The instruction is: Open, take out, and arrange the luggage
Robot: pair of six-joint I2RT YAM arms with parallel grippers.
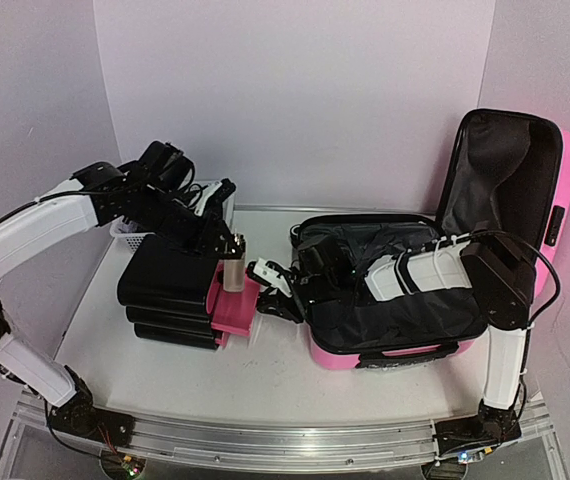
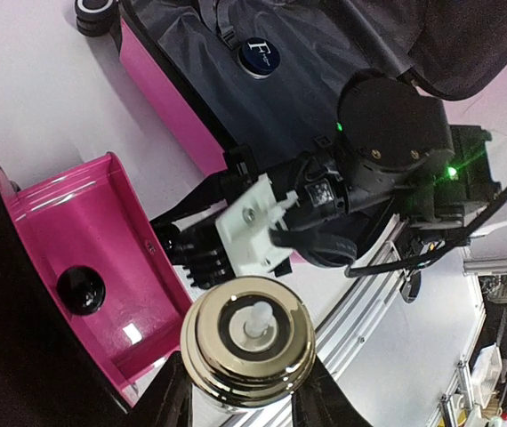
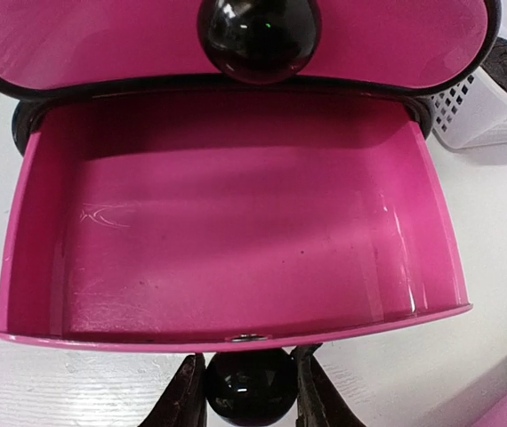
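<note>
From the top view, the luggage [image 1: 415,325] lies open at the right of the surface [image 1: 265,385], its lid standing upright and its pink shell facing the near edge. There is one suitcase, one white basket [image 1: 128,236] behind the left arm, and one black chest [image 1: 165,285] with a single pink drawer [image 1: 233,312] pulled out. The left end effector [image 1: 227,258] holds one gold-capped bottle [image 1: 234,276] upright over that drawer. The right end effector [image 1: 258,272] reaches across the luggage to the drawer's front.

The left wrist view shows the bottle clamped between the left fingers [image 2: 169,400], with the right arm's tool just beside it. The likeliest trouble is the two touching as the bottle descends, since they crowd the same drawer. One luggage wheel [image 2: 98,13] is visible here.

In the right wrist view the right fingers [image 3: 187,396] are closed around the drawer's black knob [image 3: 249,387]. There are two knobs in all, the second being on the shut drawer above. The drawer floor is bare and glossy (a tall, narrow bottle could topple or slide there if released askew). Pulling further might also draw the drawer right out, or drag the right forearm against the luggage lining.
</note>
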